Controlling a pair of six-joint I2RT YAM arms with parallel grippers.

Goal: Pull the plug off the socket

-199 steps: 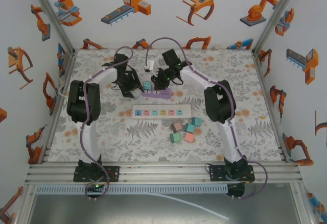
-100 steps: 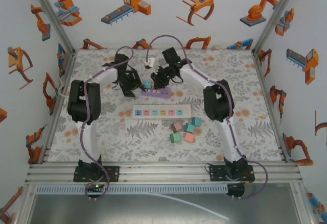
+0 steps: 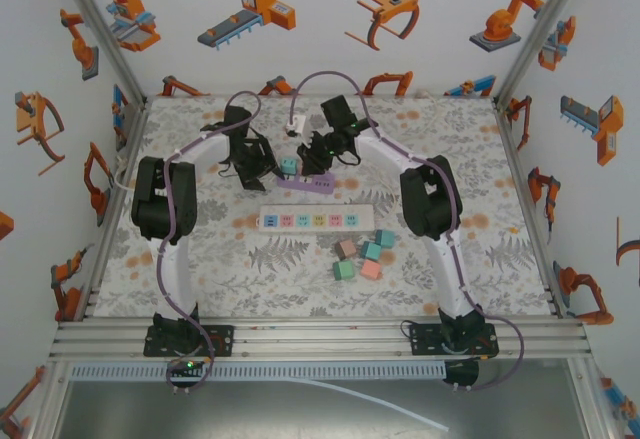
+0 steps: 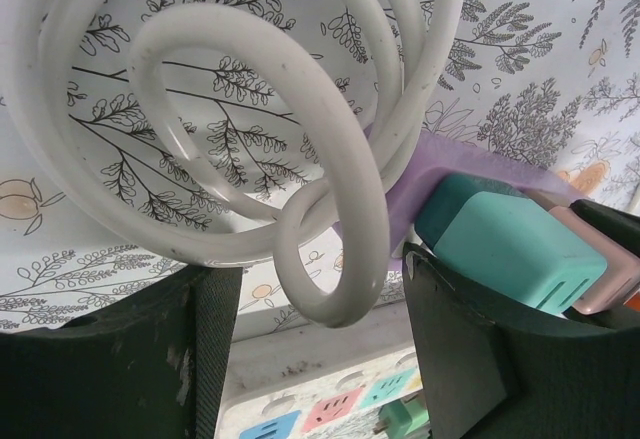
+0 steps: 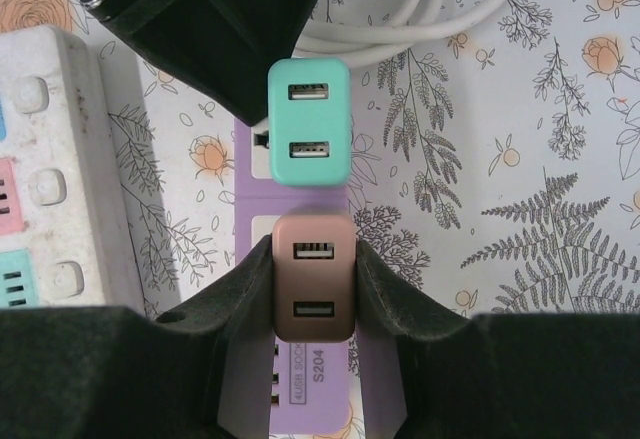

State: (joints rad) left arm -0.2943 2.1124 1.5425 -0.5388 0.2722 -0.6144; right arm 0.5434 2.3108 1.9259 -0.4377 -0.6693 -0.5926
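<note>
As right claw (image 5: 312, 259) clamps brown plug (image 5: 312, 304), purple strip (image 5: 320, 404) holds two

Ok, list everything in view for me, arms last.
purple strip: 1, purple, rear middle of the table
teal plug: 1, teal, plugged into purple strip
brown plug: 1, brown, in purple strip next to teal plug
white strip: 1, white with coloured sockets, in front of purple strip
loose plugs: 5, teal, green and pink, clustered by white strip's right end
cable: 1, white, coiled at purple strip's left end
left gripper: 1, black, open, beside teal plug, a cable loop between its fingers
right gripper: 1, black, shut on brown plug
</note>
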